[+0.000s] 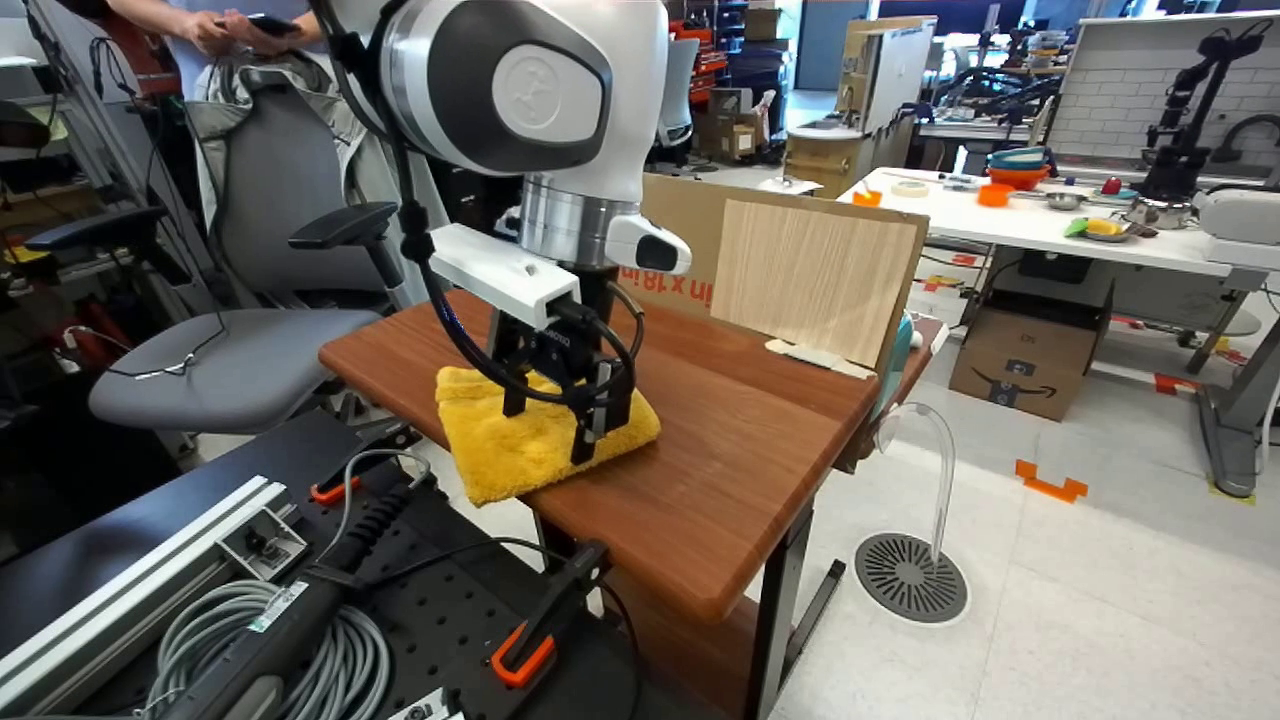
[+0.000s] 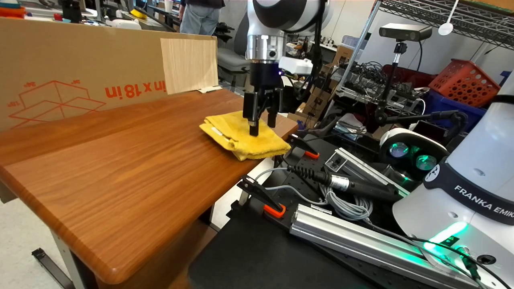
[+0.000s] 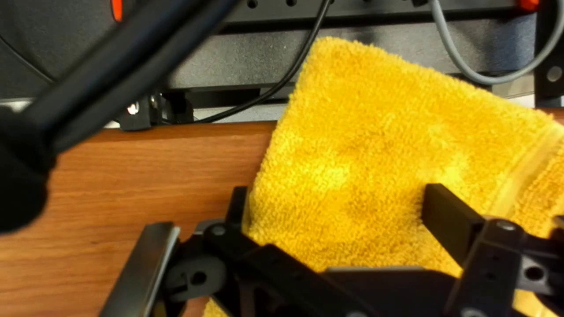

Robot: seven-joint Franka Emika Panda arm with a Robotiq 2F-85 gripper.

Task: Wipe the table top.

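The reddish-brown wood-grain table top shows in both exterior views (image 1: pixel 720 490) (image 2: pixel 132 176) and at the left of the wrist view (image 3: pixel 176 176). A folded yellow cloth (image 1: pixel 490 450) lies on it by the edge nearest the black robot bench and hangs partly over that edge. The cloth also shows in an exterior view (image 2: pixel 267 146) and fills much of the wrist view (image 3: pixel 374 132). My gripper (image 3: pixel 337 196) is open, its fingers wide apart and pointing down at the cloth. The fingertips (image 1: pixel 548 430) (image 2: pixel 263 129) are at the cloth's upper surface; I cannot tell how firmly they touch.
A cardboard panel (image 2: pixel 136 60) with a pale wood-grain sheet (image 2: pixel 190 64) stands along the table's far edge. The black bench (image 2: pixel 249 249) beside the table carries orange clamps (image 1: pixel 522 655), a metal rail and coiled grey cable (image 1: pixel 340 650). A grey chair (image 1: pixel 240 370) stands near one end.
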